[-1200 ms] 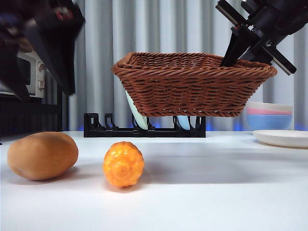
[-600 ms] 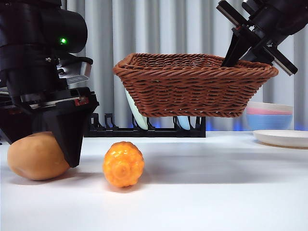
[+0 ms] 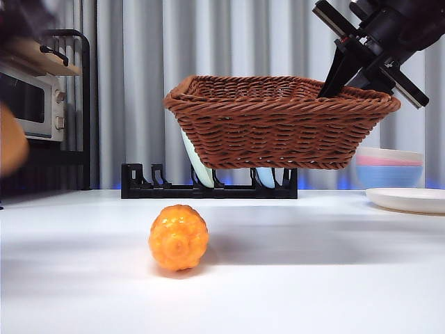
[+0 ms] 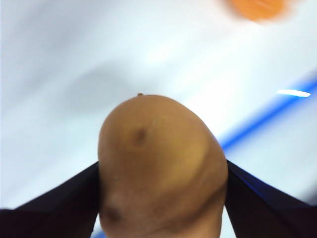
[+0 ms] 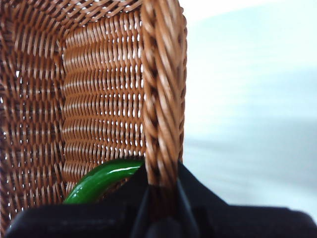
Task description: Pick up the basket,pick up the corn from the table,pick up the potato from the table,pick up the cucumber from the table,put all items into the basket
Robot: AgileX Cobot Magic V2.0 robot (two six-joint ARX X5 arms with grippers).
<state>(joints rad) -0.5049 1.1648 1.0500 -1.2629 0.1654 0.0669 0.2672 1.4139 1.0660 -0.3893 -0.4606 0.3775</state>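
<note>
My right gripper (image 3: 332,82) is shut on the braided rim of the reddish-brown wicker basket (image 3: 278,122) and holds it in the air above the table. In the right wrist view the jaws pinch the basket rim (image 5: 163,99), and the green cucumber (image 5: 101,179) lies inside the basket. My left gripper (image 4: 161,198) is shut on the tan potato (image 4: 161,173) and holds it off the table; the potato shows blurred at the front view's left edge (image 3: 8,147). The orange corn (image 3: 179,237) lies on the white table (image 3: 313,278), and shows blurred in the left wrist view (image 4: 257,7).
A black dish rack (image 3: 208,184) with plates stands behind the basket. A microwave (image 3: 31,97) on a shelf is at the back left. Stacked bowls (image 3: 389,167) and a white plate (image 3: 410,200) are at the right.
My left gripper came down over the potato, shut on it and lifted it up and out to the left. The basket and corn have stayed in place.
</note>
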